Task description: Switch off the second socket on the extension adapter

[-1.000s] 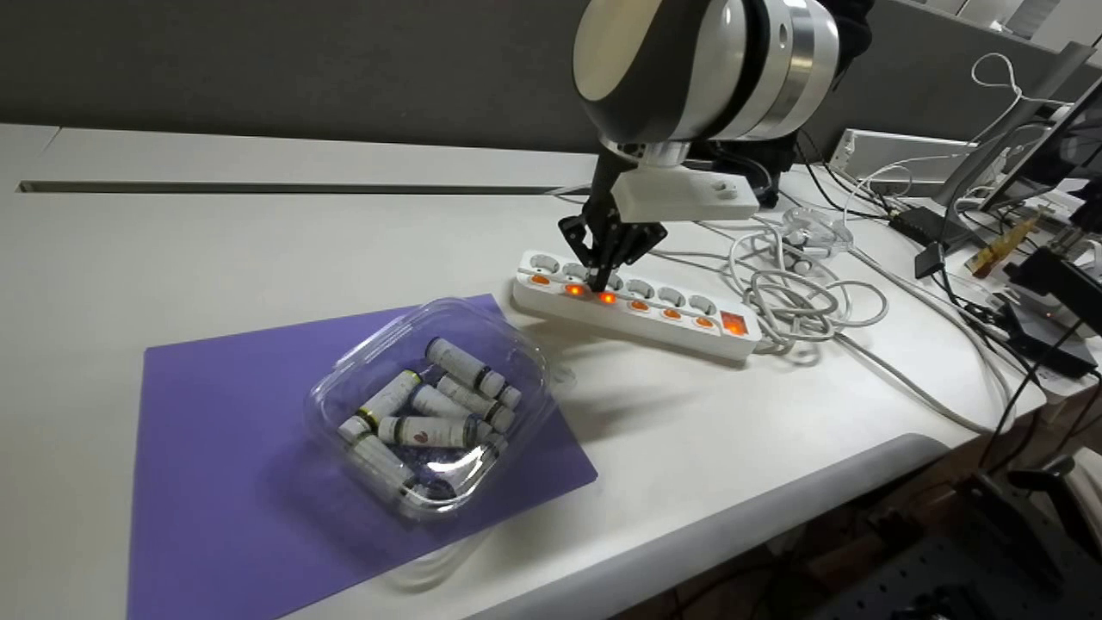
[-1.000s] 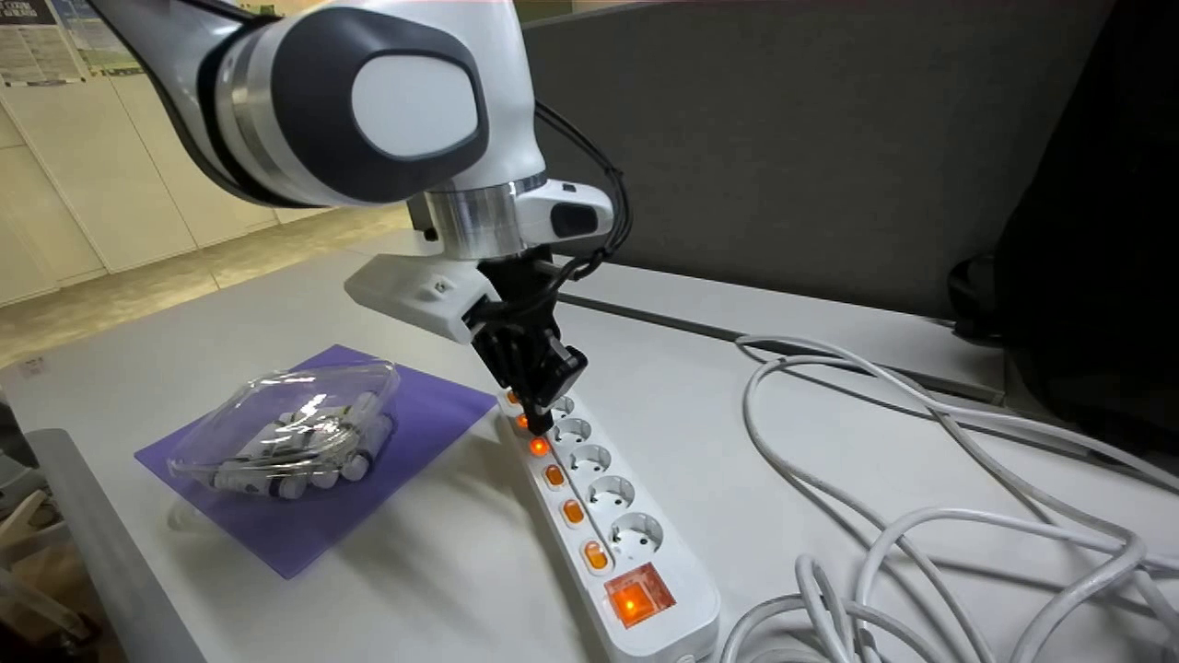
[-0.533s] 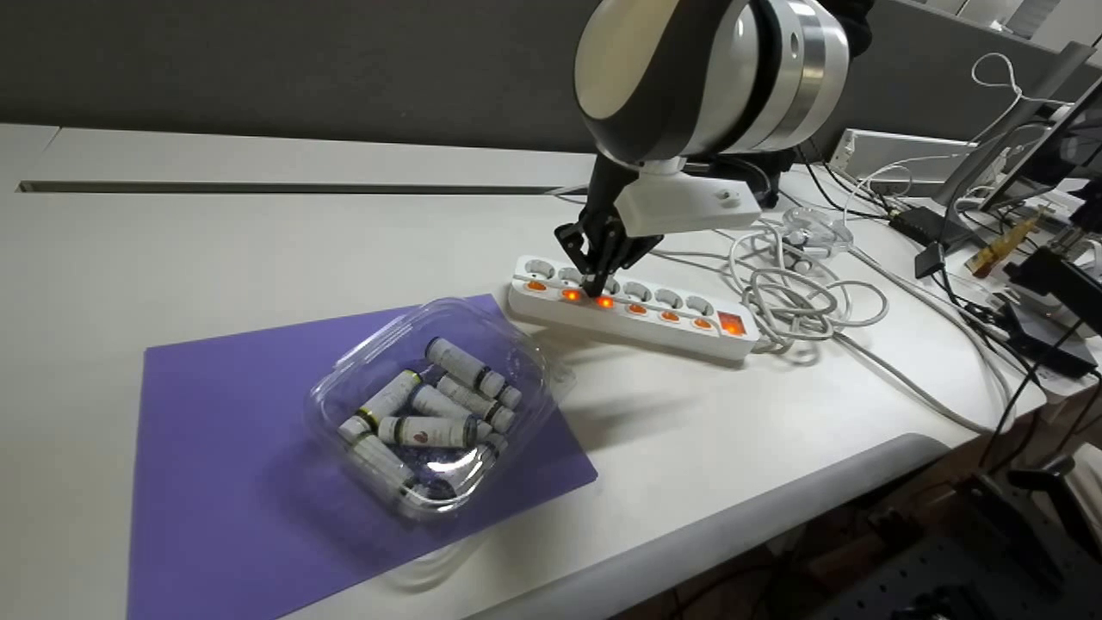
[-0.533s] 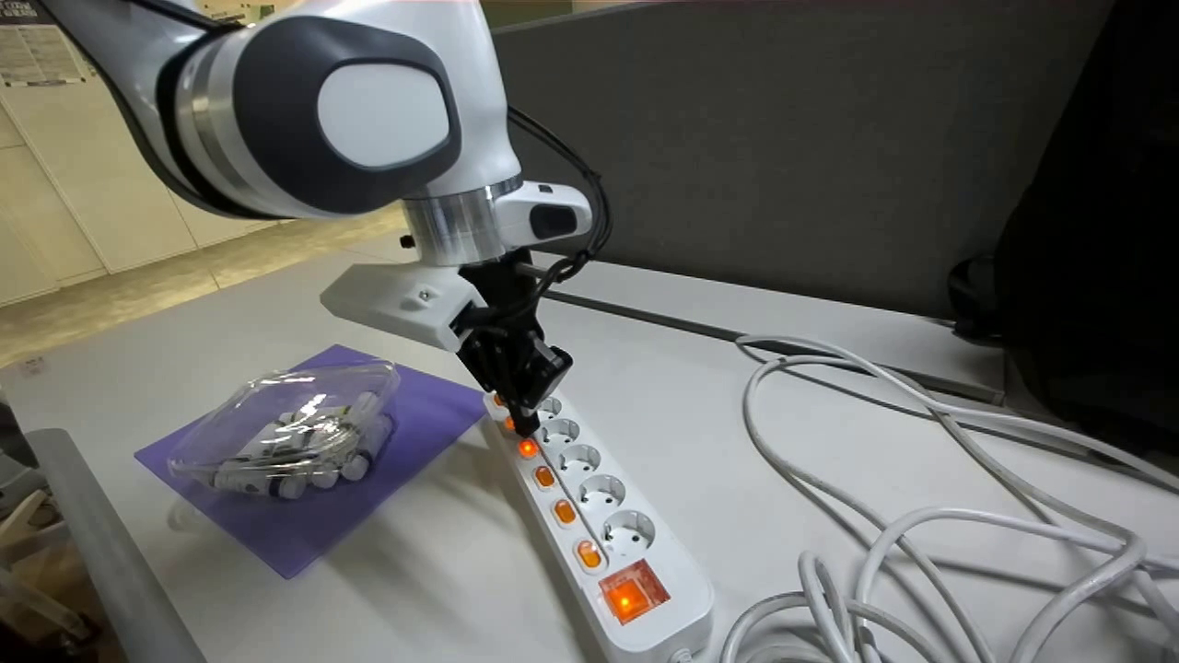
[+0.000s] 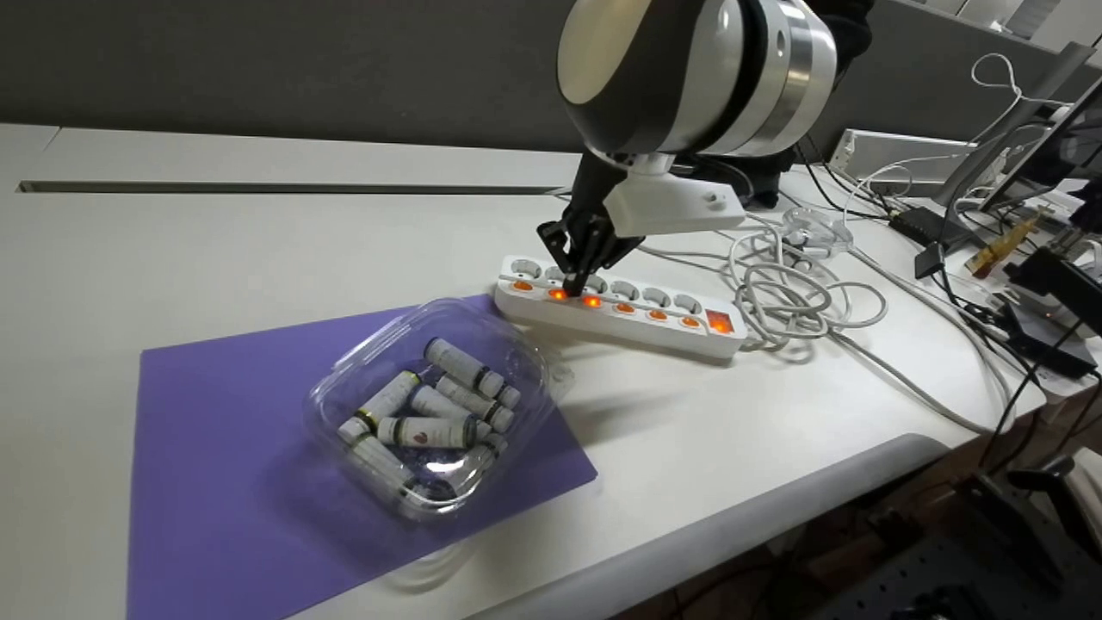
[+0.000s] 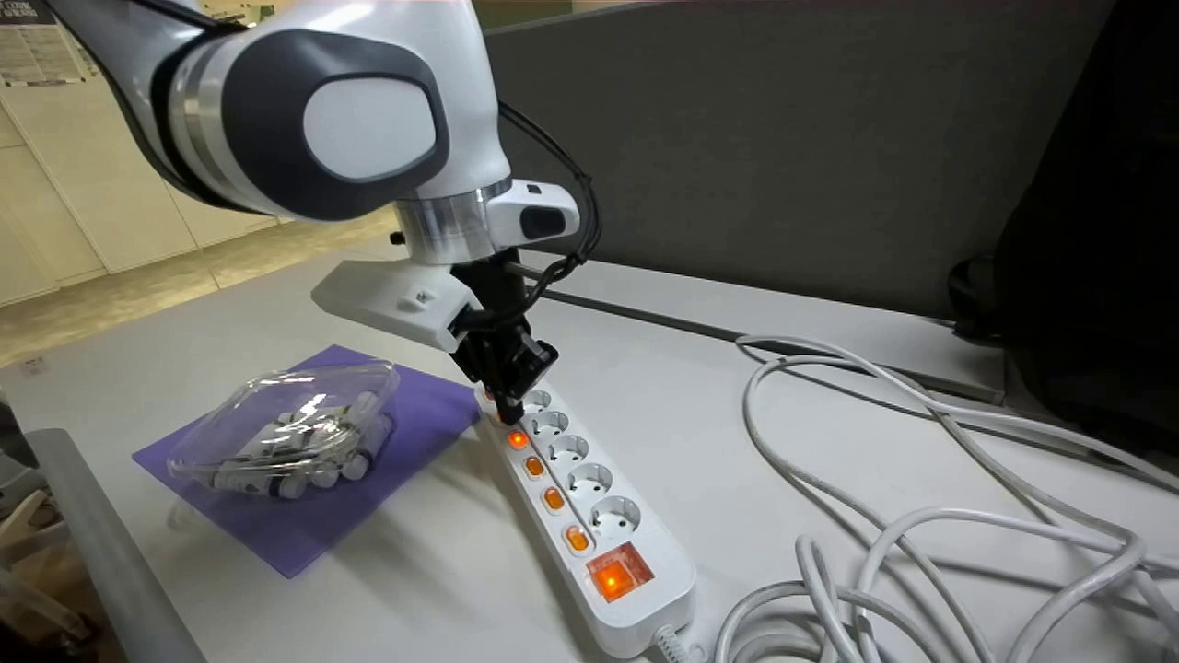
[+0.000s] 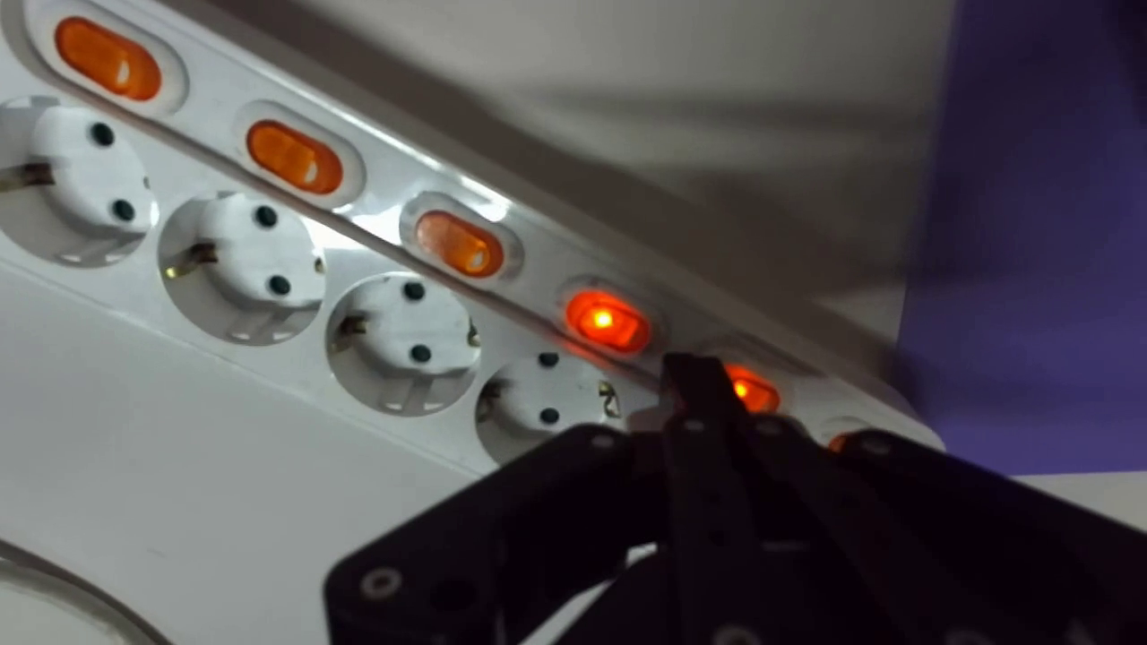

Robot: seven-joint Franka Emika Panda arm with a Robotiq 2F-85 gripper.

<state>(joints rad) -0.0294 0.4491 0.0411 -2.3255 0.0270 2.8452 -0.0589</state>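
Note:
A white extension adapter [image 5: 616, 327] with a row of sockets and orange switches lies on the table; it also shows in an exterior view [image 6: 649, 603] and in the wrist view [image 7: 538, 279]. Two neighbouring socket switches glow: the second from the far end [image 5: 558, 294] and the third [image 5: 591, 301]. In the wrist view the third switch [image 7: 607, 321] is fully visible and the second [image 7: 753, 390] is partly hidden by my fingertips. My gripper [image 5: 572, 288] is shut and empty, pointing down, its tips [image 7: 703, 367] at the strip beside the second switch. Whether they press the switch is unclear.
A large lit main switch [image 5: 719, 322] is at the cable end. White cables [image 5: 788, 297] lie coiled beyond it. A clear plastic box [image 5: 430, 413] of small bottles stands on a purple sheet [image 5: 215, 430] near the strip's other end. A dark partition [image 5: 301, 69] stands behind.
My gripper and the extension adapter have both shifted a little, away from the cable end and towards the purple sheet. The second and third switches glow throughout.

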